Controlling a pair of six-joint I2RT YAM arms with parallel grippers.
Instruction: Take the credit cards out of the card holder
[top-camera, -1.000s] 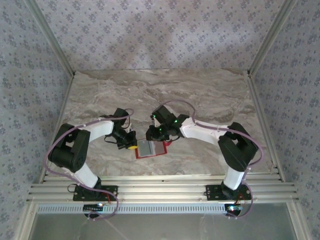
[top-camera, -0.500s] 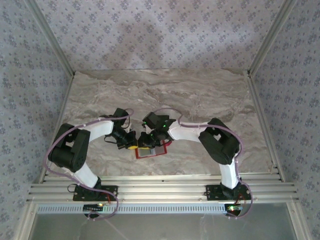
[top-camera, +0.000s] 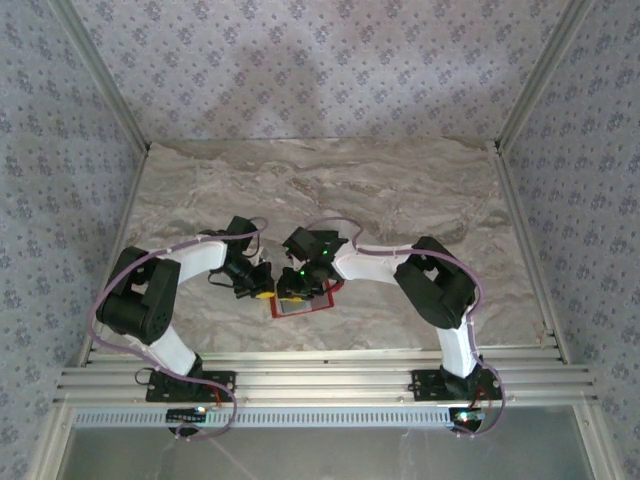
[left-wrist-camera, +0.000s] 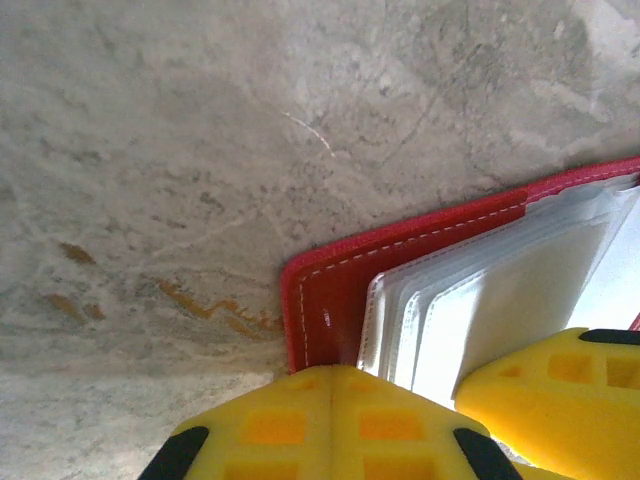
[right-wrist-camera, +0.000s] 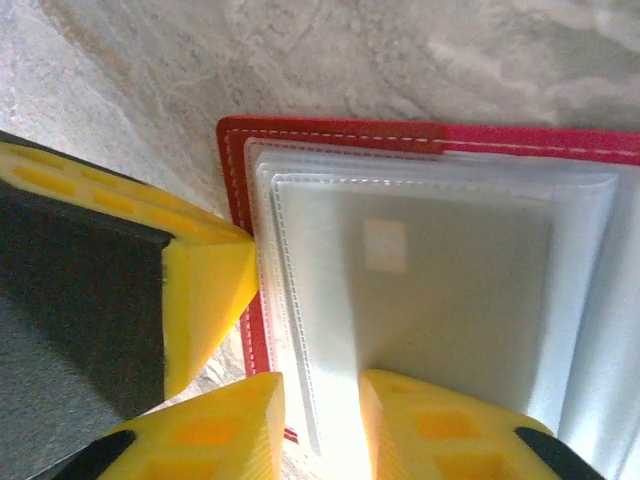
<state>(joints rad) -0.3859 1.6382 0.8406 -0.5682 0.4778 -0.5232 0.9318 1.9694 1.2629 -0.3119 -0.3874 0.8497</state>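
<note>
Grippers first: your right gripper (right-wrist-camera: 322, 425) sits at the bottom edge of its wrist view with the yellow pads parted a little. The edge of the sleeves (right-wrist-camera: 300, 300) runs into the gap, and nothing is pinched there that I can make out. Your left gripper (left-wrist-camera: 330, 425) is closed pad to pad, its tip at the rounded red corner of the card holder (left-wrist-camera: 325, 290), low centre of that view. Read that as pinning the cover down, not carrying it. Holder lies opened flat on the table (right-wrist-camera: 420, 50), just below centre in the overhead view, between the two wrists. Materials: stitched red cover, smooth and slightly glossy; a stack of frosted plastic sleeves with dotted welded seams; your right gripper's grey shadow on the top sleeve, centre right, with a paler square on it. Handling, as judgement: card stiff, thin, light and slick; sleeves floppy and liable to lift with it; holder light enough to slide on the marble-look top unless held. Take the card by its exposed edge where the sleeve opens; which side that is, I cannot tell. Pinch the card alone, not the film.
</note>
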